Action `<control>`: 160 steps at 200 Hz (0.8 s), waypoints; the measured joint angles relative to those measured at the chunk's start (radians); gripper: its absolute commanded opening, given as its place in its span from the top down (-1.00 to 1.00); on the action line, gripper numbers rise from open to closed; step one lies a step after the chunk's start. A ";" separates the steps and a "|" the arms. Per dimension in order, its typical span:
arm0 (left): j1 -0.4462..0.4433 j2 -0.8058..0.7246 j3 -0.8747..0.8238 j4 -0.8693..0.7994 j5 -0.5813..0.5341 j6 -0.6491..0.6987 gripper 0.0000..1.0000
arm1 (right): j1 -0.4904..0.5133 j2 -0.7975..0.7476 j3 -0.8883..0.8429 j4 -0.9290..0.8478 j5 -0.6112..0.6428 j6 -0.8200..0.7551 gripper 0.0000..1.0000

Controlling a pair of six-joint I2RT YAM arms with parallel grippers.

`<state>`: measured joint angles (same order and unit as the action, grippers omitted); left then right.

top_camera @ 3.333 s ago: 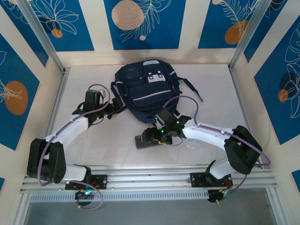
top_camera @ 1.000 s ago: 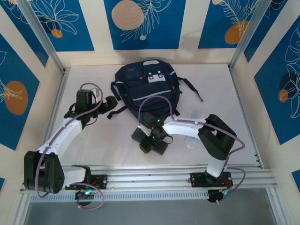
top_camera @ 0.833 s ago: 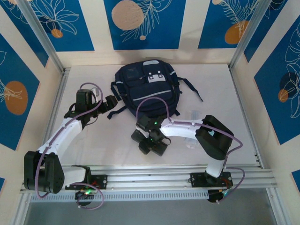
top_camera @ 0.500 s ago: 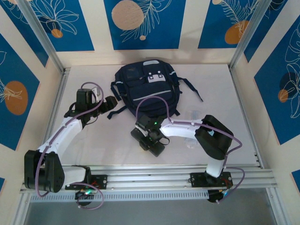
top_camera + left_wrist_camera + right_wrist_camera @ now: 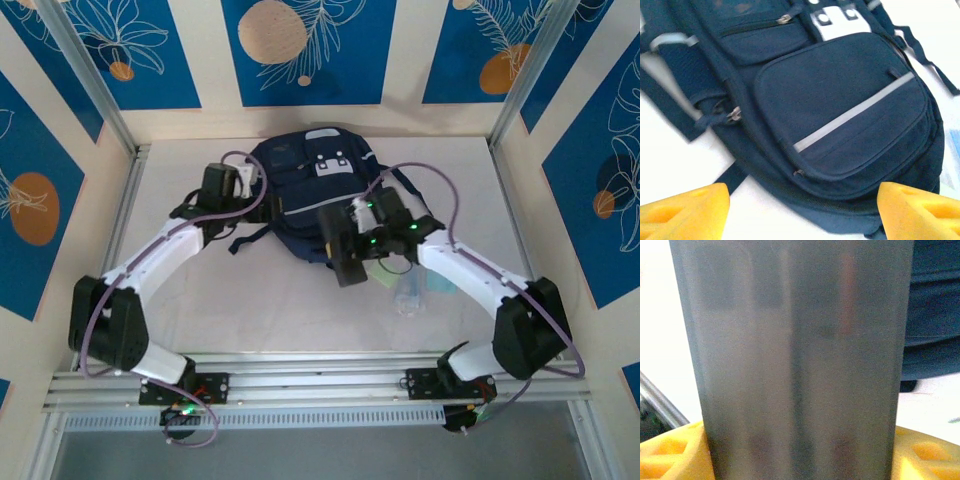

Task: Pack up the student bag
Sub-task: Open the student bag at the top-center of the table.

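The student bag (image 5: 298, 170), dark navy with a light stripe, lies flat at the back of the table. In the left wrist view its front pocket (image 5: 840, 100) spreads out below my left gripper (image 5: 802, 210). That gripper (image 5: 243, 182) hovers at the bag's left side, open, its yellow fingers (image 5: 685, 207) wide apart with nothing between them. My right gripper (image 5: 355, 238) is over the bag's lower right edge, shut on a flat dark grey case (image 5: 340, 252). That case (image 5: 795, 360) stands upright between the yellow fingers (image 5: 670, 455), with the bag (image 5: 932, 315) behind it.
A clear plastic thing (image 5: 410, 297) and a pale blue-green item (image 5: 438, 281) lie on the white table right of centre, under the right arm. An aluminium rail (image 5: 320, 365) runs along the near edge. Metal posts and patterned walls close in both sides.
The right gripper closed on the dark case at the table's front, lifted it and carried it back to the bag's lower right. The left gripper moved in toward the bag's upper left.
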<state>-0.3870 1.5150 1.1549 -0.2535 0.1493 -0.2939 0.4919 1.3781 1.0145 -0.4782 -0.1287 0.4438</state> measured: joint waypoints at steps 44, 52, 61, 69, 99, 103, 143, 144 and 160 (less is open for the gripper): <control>-0.134 0.223 0.218 -0.022 -0.022 0.163 -0.52 | -0.240 -0.074 -0.044 -0.001 -0.013 0.127 0.10; -0.151 0.265 0.260 -0.036 -0.028 0.190 -0.48 | -0.276 -0.082 -0.053 0.000 -0.021 0.146 0.10; -0.168 0.314 0.309 -0.056 -0.037 0.221 -0.45 | -0.315 -0.095 -0.068 0.003 -0.031 0.165 0.10; -0.183 0.362 0.356 -0.076 -0.048 0.250 -0.44 | -0.347 -0.108 -0.083 0.007 -0.037 0.180 0.09; -0.225 0.487 0.474 -0.135 -0.073 0.343 -0.43 | -0.420 -0.147 -0.121 0.009 -0.065 0.213 0.09; -0.229 0.502 0.486 -0.142 -0.074 0.354 -0.43 | -0.426 -0.152 -0.125 0.010 -0.069 0.217 0.10; -0.243 0.595 0.572 -0.211 -0.073 0.421 -0.50 | -0.461 -0.174 -0.147 0.016 -0.087 0.224 0.10; -0.243 0.596 0.573 -0.212 -0.073 0.423 -0.50 | -0.462 -0.174 -0.147 0.016 -0.087 0.224 0.10; -0.243 0.628 0.600 -0.243 -0.073 0.441 -0.51 | -0.469 -0.174 -0.154 0.019 -0.090 0.224 0.10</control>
<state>-0.6296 2.1429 1.7546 -0.4965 0.0765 0.1467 0.0231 1.2041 0.8604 -0.4591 -0.2184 0.6674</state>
